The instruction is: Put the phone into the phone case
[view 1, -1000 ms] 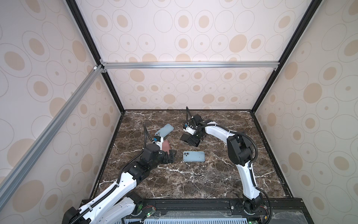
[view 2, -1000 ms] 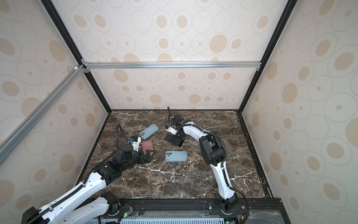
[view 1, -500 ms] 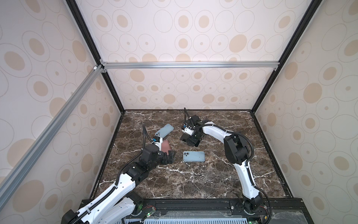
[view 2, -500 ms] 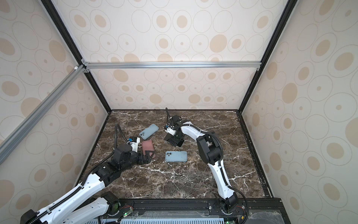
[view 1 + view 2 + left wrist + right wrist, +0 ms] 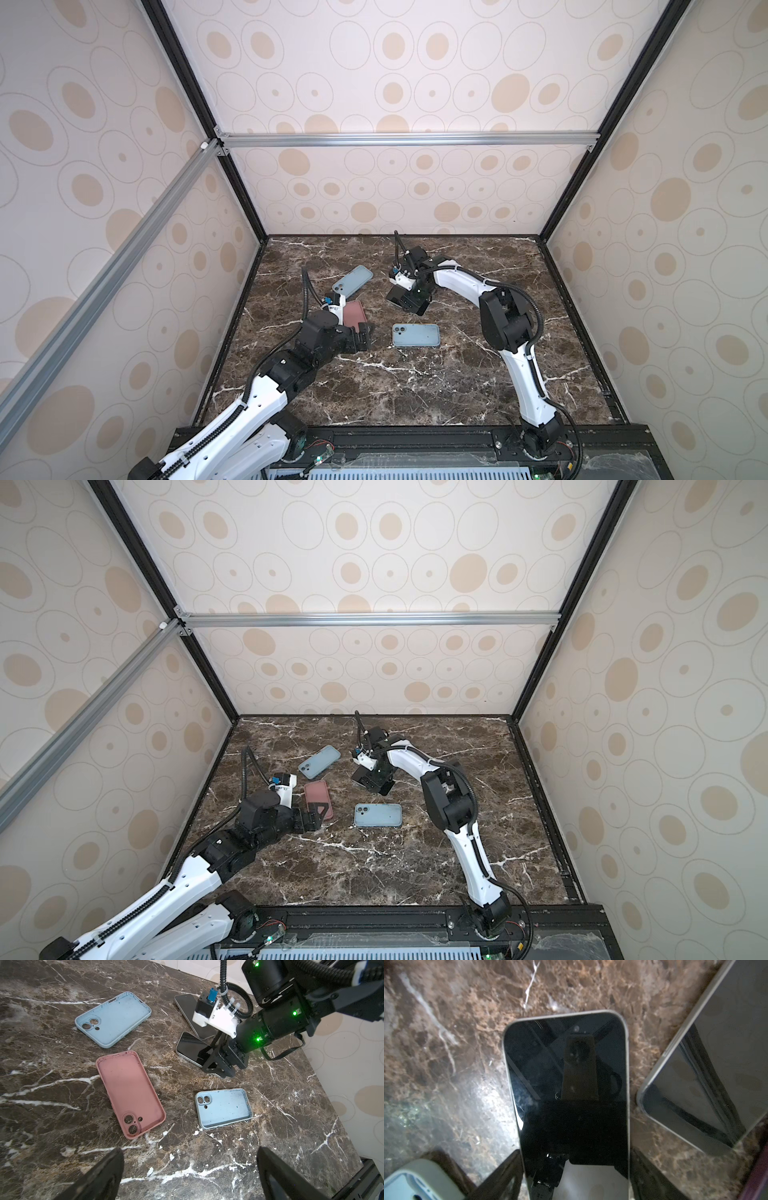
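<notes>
The phone [image 5: 566,1084] lies screen up toward the far side of the marble table [image 5: 415,395], about midway across, and the right gripper [image 5: 218,1069] is down over its nearer end. The black fingers [image 5: 500,1176] sit on either side of it, right against the long edges (from where I stand I cannot tell whether they pinch it or only flank it). A second phone [image 5: 708,1076], also dark-screened, lies just beside it with a strip of marble between them.

Three empty cases lie open side up. The blue case [image 5: 416,335] is in the middle of the table, near the phone on its near side. The pink case [image 5: 131,1093] is to the left, and the far blue case [image 5: 352,281] lies beyond that, left of the phones.

The left gripper [image 5: 187,1176] hangs well above the table by the near end of the pink case. Its jaws are spread wide with nothing between them.
</notes>
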Controlling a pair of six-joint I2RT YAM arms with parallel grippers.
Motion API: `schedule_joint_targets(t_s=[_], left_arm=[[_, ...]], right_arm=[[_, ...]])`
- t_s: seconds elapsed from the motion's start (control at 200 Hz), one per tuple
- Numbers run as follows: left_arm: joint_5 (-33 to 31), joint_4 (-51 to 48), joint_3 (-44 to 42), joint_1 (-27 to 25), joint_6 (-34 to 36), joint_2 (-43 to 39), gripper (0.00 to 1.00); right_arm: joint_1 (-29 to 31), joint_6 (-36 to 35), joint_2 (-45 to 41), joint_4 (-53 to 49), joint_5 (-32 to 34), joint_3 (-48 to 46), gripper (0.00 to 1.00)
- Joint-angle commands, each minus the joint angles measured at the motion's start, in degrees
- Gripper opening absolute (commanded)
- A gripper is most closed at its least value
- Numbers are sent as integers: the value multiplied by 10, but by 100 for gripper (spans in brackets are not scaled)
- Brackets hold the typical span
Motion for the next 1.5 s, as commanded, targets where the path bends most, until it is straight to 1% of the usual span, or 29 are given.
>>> schedule_joint_targets(t_s=[0.0, 0.09, 0.18, 0.325, 0.515, 0.605, 0.75, 0.985, 1.095, 1.21, 1.295, 1.401, 1.496], left_arm=[[-11, -9, 4, 1, 12, -7, 100], [-11, -9, 4, 1, 11, -8, 100], [-13, -10, 4, 1, 8, -8, 100], [-17, -10, 6, 1, 1, -12, 100], [-19, -5, 6, 1, -2, -14, 100], [-23, 0, 4, 2, -9, -13, 100], [-18, 17, 2, 1, -18, -16, 100], [-17, 23, -1, 1, -25, -19, 100], [-41, 10, 5, 2, -35, -20, 100], [-51, 3, 14, 6, -36, -23, 100], [-41, 3, 18, 9, -37, -21, 100], [-20, 3, 24, 14, -36, -8, 100], [16, 15, 28, 18, -33, 9, 100]], right_arm=[[7, 11, 27, -34, -16, -4, 76], [7, 18, 25, -30, -20, -9, 75], [7, 24, 24, -28, -22, -13, 70], [7, 42, 9, -6, -7, -36, 64], [7, 69, -30, 22, -6, -77, 49], [7, 77, -45, 31, -24, -91, 43], [7, 89, -61, 25, -48, -91, 29], [7, 99, -96, 30, -72, -93, 28], [7, 102, -114, 31, -77, -95, 26], [7, 111, -134, 38, -85, -107, 21], [7, 117, -154, 50, -91, -123, 18], [9, 124, -175, 54, -96, -138, 17], [11, 130, -201, 65, -101, -163, 17]])
